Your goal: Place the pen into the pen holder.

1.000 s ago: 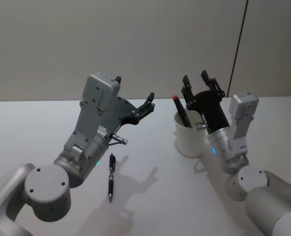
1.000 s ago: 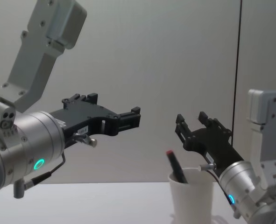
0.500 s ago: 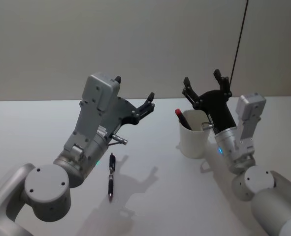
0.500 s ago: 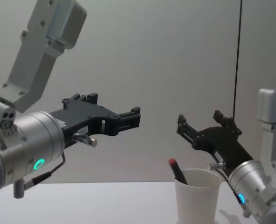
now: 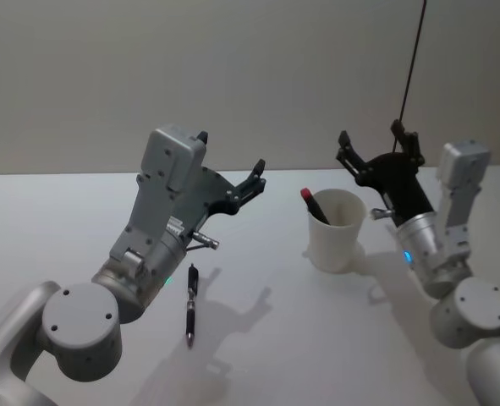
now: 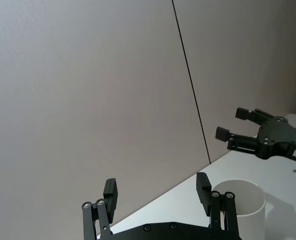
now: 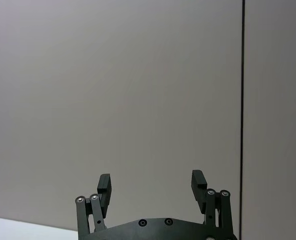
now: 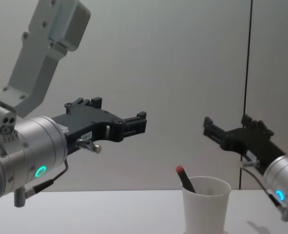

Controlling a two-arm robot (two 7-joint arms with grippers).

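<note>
Beside the plain white paper cup (image 5: 338,237), your right gripper (image 5: 370,135) has drawn back to the right, its fingers spread wide and holding nothing, while the red-capped black pen (image 5: 314,205) leans inside the cup. That placement looks done. A second dark pen (image 5: 191,304) lies on the white bench (image 5: 55,220) below your left gripper (image 5: 230,152), whose fingers are parted and empty.

plain beige wall (image 5: 148,68) behind; thin dark vertical seam (image 8: 249,58) at right; white tabletop (image 5: 300,347) below; soft even light

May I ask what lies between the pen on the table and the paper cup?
Nothing; the head view shows bare table between the pen and the paper cup.
</note>
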